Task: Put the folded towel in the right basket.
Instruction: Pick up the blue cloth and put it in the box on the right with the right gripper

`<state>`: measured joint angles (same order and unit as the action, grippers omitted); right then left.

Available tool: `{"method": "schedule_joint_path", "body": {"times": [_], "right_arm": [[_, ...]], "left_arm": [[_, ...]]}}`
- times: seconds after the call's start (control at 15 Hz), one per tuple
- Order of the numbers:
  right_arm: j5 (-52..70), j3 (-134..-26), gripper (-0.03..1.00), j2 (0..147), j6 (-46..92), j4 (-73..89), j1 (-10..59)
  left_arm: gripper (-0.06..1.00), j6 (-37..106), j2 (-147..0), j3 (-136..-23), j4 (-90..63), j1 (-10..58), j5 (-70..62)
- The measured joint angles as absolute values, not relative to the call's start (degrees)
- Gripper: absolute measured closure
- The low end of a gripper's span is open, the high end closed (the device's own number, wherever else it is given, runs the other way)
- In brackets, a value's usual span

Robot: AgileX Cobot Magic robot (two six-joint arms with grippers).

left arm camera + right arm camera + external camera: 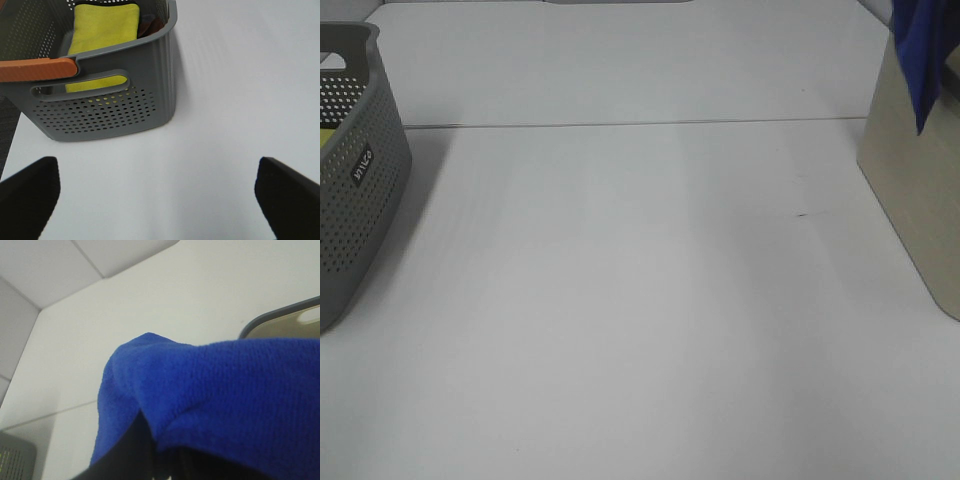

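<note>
Right jaws clamp blue towel (225, 390), basket label (360, 166) blurred

- Small dark label (361, 165) with pale letters, fixed on the outer wall of the grey basket (350, 230) at the left edge of the scene.
- Set slantwise on that wall, just under the perforated upper part.
- Four or five small letters, maybe "inuo"; too blurred for a sure reading.
- No other writing, number or sign readable in the three views.
</note>
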<state>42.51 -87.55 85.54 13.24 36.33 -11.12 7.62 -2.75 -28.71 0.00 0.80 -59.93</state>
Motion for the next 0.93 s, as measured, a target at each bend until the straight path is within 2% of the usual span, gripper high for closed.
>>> {"method": "schedule_joint_path", "body": {"times": [0.13,0.33,0.6,0.93], "right_arm": [[42.8,-87.5,0.90,83.9,13.5,37.7,-18.3],[45.4,-87.5,0.90,83.7,13.5,37.6,-24.8],[47.1,-87.5,0.90,85.5,13.6,34.6,-25.5],[49.6,-87.5,0.90,95.9,13.6,32.5,-25.5]], "left_arm": [[-0.04,7.6,-2.8,-28.7,0.0,0.8,-59.9],[-0.04,7.6,-2.8,-28.7,0.0,0.8,-59.9],[-0.04,7.6,-2.8,-28.7,0.0,0.8,-59.9],[-0.04,7.6,-2.8,-28.7,0.0,0.8,-59.9]]}}
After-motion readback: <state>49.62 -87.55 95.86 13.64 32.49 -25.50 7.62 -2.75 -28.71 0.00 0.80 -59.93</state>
